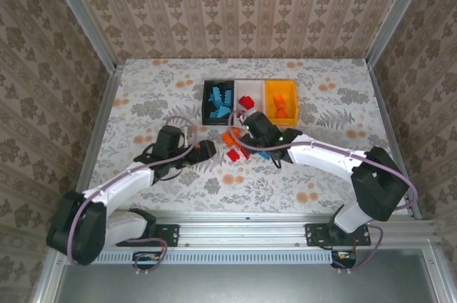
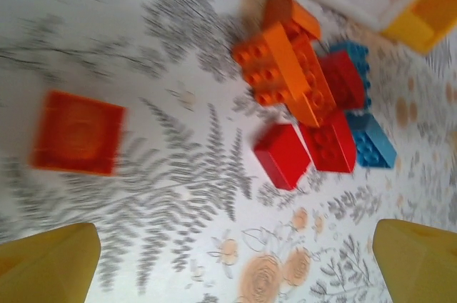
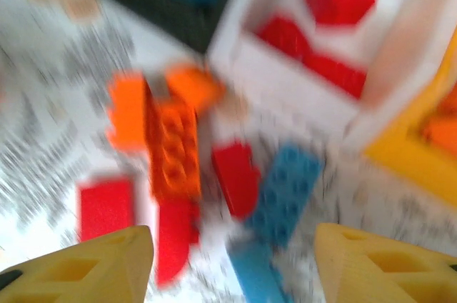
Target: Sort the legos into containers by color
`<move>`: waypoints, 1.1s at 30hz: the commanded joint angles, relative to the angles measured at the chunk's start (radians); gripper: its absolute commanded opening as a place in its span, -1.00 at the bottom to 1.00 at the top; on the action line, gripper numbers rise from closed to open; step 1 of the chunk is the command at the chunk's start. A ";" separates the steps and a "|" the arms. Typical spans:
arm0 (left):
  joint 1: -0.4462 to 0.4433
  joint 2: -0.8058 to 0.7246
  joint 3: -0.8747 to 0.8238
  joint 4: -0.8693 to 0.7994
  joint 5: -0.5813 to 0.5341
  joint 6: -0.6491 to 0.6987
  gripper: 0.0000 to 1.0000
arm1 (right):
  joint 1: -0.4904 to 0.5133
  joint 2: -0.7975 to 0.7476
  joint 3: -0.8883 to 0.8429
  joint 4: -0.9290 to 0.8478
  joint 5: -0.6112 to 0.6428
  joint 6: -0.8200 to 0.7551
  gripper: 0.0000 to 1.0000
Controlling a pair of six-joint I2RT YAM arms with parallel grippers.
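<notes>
The right end effector (image 3: 233, 246) and left end effector (image 2: 234, 246), both spread and empty, are hovering by the loose legos (image 2: 307, 96) lying just in front of the white bin (image 1: 251, 87); they are crowding together, risking a mixed-colour pinch.

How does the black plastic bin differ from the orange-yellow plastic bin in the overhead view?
The black plastic bin stands at the left end of the row; the orange-yellow plastic bin at the right end. The black bin holds light blue bricks; the orange-yellow one holds orange bricks. Both are open-topped, rectangular and look equal in size.
</notes>
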 commanded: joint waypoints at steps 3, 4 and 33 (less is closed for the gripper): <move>-0.060 0.084 0.099 0.110 -0.010 0.007 1.00 | -0.035 0.000 -0.113 -0.006 -0.012 0.073 0.42; -0.063 0.093 0.109 0.107 -0.007 0.007 1.00 | -0.042 0.018 -0.118 0.003 -0.013 0.074 0.41; 0.089 0.006 0.089 -0.077 -0.098 0.032 1.00 | 0.043 -0.053 0.151 -0.084 -0.026 0.061 -0.39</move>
